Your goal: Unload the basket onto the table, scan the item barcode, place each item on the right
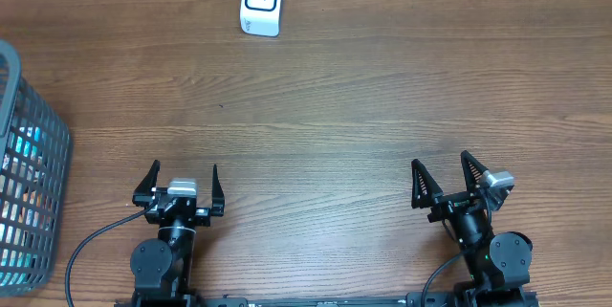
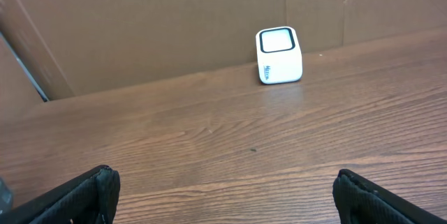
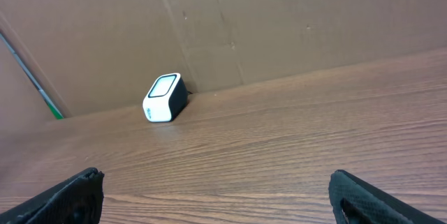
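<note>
A small white barcode scanner (image 1: 261,3) with a dark-framed window stands upright at the far edge of the wooden table; it also shows in the left wrist view (image 2: 279,56) and the right wrist view (image 3: 165,98). Coloured packages (image 1: 27,142) show dimly through the mesh of a grey basket, and no barcode is visible on them. My left gripper (image 1: 185,167) (image 2: 223,176) rests open at the near edge, nothing between its fingers. At the near right, my right gripper (image 1: 441,161) (image 3: 214,178) is open too and holds nothing. Both point toward the scanner from far off.
The grey plastic basket (image 1: 59,144) stands at the table's left edge, partly cut off by the frame. A brown cardboard wall (image 2: 154,21) rises behind the scanner. Bare wood table (image 1: 325,116) lies between the grippers and the scanner.
</note>
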